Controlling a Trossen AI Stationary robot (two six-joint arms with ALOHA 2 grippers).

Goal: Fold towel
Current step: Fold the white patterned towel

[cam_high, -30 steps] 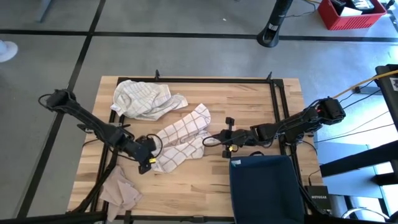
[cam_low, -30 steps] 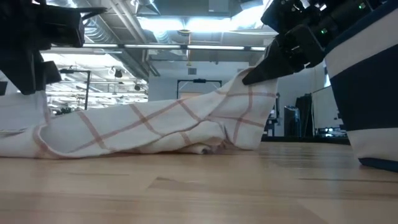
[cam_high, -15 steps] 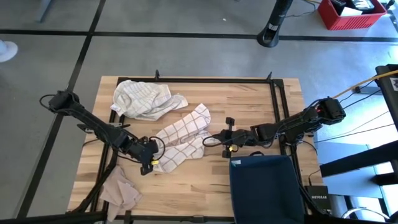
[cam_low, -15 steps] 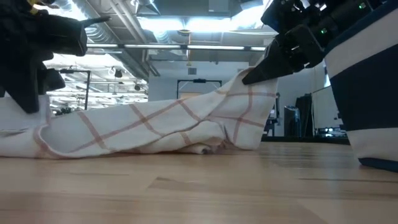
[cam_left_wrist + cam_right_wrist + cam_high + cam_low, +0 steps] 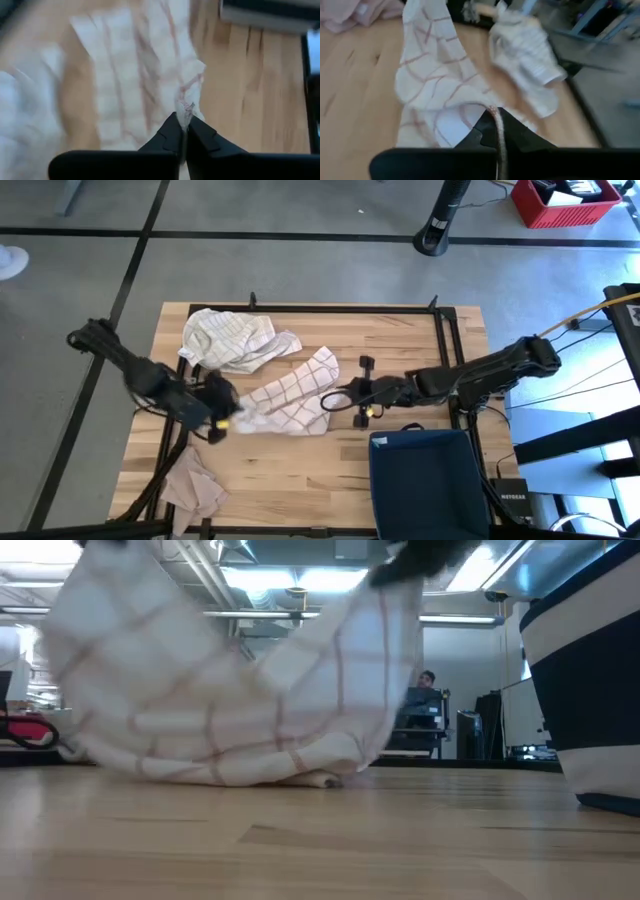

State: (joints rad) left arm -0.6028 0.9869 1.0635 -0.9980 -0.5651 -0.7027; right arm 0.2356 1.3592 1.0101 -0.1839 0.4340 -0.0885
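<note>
Both sets of jaws are clenched on cloth. The left gripper (image 5: pixel 182 131) pinches a bunched corner of the checked towel (image 5: pixel 290 395) between its fingertips, and the right gripper (image 5: pixel 496 131) pinches the towel's hem in the same way, a thin edge of fabric running down between its fingers.

In the high view the left gripper (image 5: pixel 222 418) sits at the towel's left end and the right gripper (image 5: pixel 338 398) at its right end, with the cloth strung between them in the middle of the table (image 5: pixel 400 340).

Half a second ago the towel lay slumped and low on the wood, with only its right end raised. Now the left end has gone up as well, and in the low view the towel (image 5: pixel 230 690) hangs as a broad sheet with only its bottom edge touching the table. The left arm has moved mostly upward, lifting the cloth.

This looks like the spreading step: the towel is being lifted and opened out, so folding proper has probably not begun.

A second striped towel (image 5: pixel 235 338) lies crumpled at the far left, a beige cloth (image 5: pixel 192 485) at the near left corner, and a dark blue bin (image 5: pixel 425 485) near right.
</note>
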